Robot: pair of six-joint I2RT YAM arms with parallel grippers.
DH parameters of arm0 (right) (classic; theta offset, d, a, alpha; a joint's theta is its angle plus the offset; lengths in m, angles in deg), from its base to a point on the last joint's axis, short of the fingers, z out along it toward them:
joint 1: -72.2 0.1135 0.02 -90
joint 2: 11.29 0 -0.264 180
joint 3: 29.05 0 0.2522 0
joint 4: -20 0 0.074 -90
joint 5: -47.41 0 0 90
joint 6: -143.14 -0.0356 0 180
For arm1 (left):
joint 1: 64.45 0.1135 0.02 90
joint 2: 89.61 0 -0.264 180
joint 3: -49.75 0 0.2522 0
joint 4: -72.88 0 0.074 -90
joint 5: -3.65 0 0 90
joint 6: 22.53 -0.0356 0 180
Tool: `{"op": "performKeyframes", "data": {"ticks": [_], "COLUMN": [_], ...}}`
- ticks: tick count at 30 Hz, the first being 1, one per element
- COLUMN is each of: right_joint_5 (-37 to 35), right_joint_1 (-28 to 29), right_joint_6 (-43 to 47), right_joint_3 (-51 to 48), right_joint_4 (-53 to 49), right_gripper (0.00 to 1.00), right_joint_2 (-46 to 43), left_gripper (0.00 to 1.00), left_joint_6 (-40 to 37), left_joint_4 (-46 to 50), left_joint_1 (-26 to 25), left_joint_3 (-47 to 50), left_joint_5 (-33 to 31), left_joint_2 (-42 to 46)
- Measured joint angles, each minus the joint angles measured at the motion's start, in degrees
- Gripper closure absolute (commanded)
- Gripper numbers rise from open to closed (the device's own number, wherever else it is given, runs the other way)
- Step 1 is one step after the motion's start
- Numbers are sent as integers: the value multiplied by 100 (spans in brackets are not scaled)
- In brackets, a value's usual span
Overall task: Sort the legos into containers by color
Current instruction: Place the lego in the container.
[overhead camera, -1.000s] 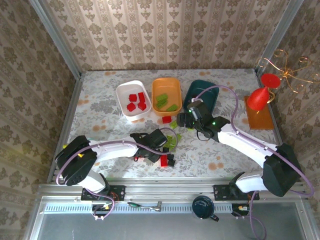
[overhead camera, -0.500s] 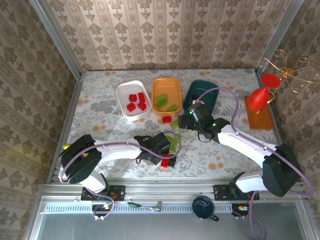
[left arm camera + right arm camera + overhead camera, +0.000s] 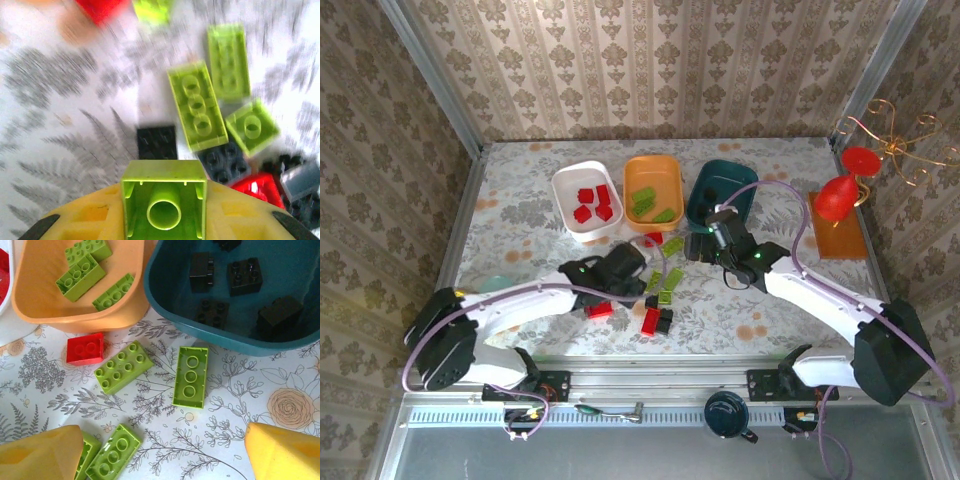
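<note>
We find the left gripper [image 3: 618,266] closed on a lime-green brick [image 3: 163,202], its hollow underside toward the wrist camera. From there the orange tub [image 3: 655,159], already holding green bricks [image 3: 80,271], lies ahead and slightly right, past the loose bricks [image 3: 661,291]. The right gripper [image 3: 162,440] hangs nearer that tub, wide open and empty, above an oblong green brick [image 3: 190,376].

What I see around the flowered table [image 3: 520,215]:
A red goblet [image 3: 838,197] tilts on a flat orange tray [image 3: 841,241] at the right edge, gold wire [image 3: 900,140] curls just behind it; a dark mug [image 3: 727,415] and a wrench [image 3: 612,409] lie on the near rail [image 3: 660,385].
</note>
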Motion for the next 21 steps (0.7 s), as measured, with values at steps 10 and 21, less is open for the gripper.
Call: {"op": "performKeyframes", "data": {"ticks": [10,21], "right_joint_5": [0,-2], "right_joint_1": [0,0], "right_joint_6": [-94,-120], "right_joint_3": [-101,-330], "right_joint_4": [-7,-101], "right_gripper": [14,14], "right_joint_2": [-118,-323], "left_gripper": [70,41], "left_joint_6": [61,61], "left_joint_4": [-721,-236], "left_joint_1": [1550,1792], "left_joint_3": [-2033,-4266], "left_joint_5": [544,719], "left_joint_2": [-1421,-3786]}}
